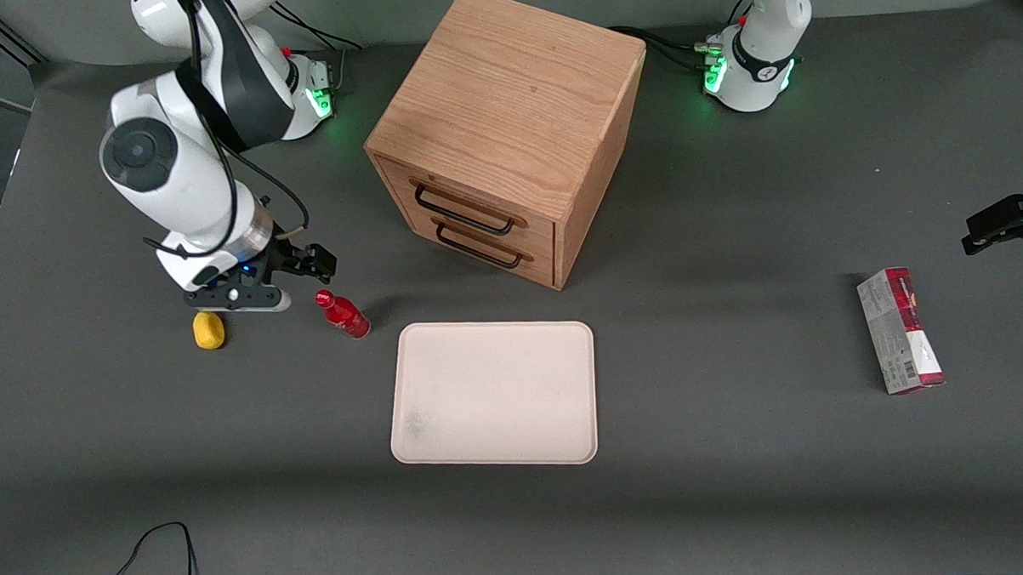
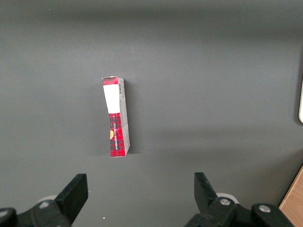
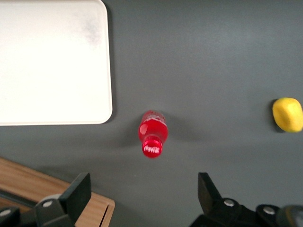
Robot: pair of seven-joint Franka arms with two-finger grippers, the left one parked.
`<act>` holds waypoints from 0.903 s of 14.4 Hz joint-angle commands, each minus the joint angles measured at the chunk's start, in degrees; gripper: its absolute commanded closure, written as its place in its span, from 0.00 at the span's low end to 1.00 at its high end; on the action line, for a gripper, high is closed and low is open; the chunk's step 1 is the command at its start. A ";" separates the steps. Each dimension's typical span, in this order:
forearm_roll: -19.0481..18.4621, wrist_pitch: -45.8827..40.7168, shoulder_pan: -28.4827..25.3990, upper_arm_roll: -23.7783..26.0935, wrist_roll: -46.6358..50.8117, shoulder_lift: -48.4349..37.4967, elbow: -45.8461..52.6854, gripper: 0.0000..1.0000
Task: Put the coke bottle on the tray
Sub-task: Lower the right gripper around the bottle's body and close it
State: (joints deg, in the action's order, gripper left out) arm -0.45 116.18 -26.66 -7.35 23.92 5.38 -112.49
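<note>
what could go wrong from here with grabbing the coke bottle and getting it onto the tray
The coke bottle stands upright on a narrow base, so the open gripper hovering above it could tip it with a finger if it descends off-centre. The yellow lump lies well below the gripper, off to one side, and might get bumped. The tray has a low raised rim; carried too low, the bottle could catch on it.

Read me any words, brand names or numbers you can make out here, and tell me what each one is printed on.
Nothing can be quoted with certainty.
Coke bottle cap: white lettering, too blurred to read.
Carton: a line of small print on its red part, and a barcode patch, both too small to read.
Tray, drawer box, yellow lump: no text.
Gripper, above the table between lump and bottle: no markings.
</note>
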 commanded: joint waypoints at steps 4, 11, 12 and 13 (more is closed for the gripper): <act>-0.78 11.95 -0.23 -0.99 -0.55 -0.11 -9.05 0.00; -0.69 16.88 -0.23 -1.00 -0.46 3.40 -9.85 0.00; -0.69 17.32 -0.23 -1.00 -0.46 3.67 -9.85 0.00; -0.69 17.76 -0.23 -1.00 -0.46 4.19 -9.85 0.00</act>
State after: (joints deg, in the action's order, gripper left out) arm -0.45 132.17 -26.66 -7.97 23.92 8.50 -122.30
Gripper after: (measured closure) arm 0.000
